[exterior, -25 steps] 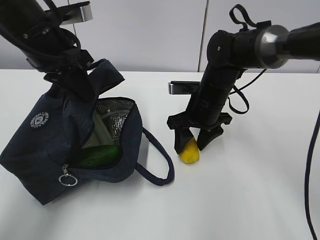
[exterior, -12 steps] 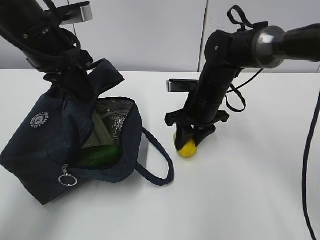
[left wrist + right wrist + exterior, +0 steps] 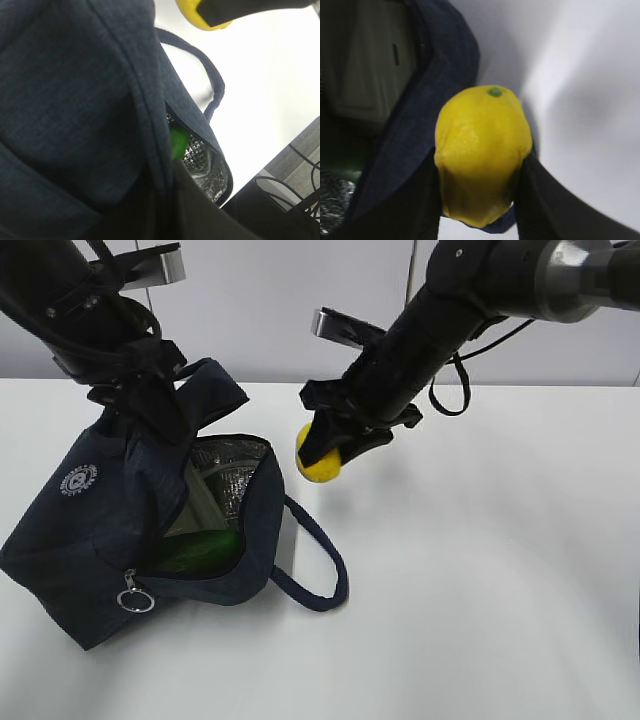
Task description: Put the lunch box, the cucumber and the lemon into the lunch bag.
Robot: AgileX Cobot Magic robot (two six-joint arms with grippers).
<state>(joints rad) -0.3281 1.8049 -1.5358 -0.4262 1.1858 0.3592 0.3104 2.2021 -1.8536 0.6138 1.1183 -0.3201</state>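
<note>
The lunch bag (image 3: 120, 530) is held agape by the left hand (image 3: 135, 400), pinched on its flap, so the lemon (image 3: 320, 462), clamped in the right hand (image 3: 330, 445), can be dropped in. The cucumber (image 3: 195, 552) and lunch box (image 3: 205, 502) are already inside.

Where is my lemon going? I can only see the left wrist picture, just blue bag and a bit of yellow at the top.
Observer: The right gripper holds the lemon in the air, beside the lunch bag.
Operator: Is the bag open?
Observer: Yes, the left gripper holds its top flap up, so the silver lining shows.
Operator: What's already inside?
Observer: The cucumber lies near the front, and the lunch box with its green lid sits behind it.
</note>
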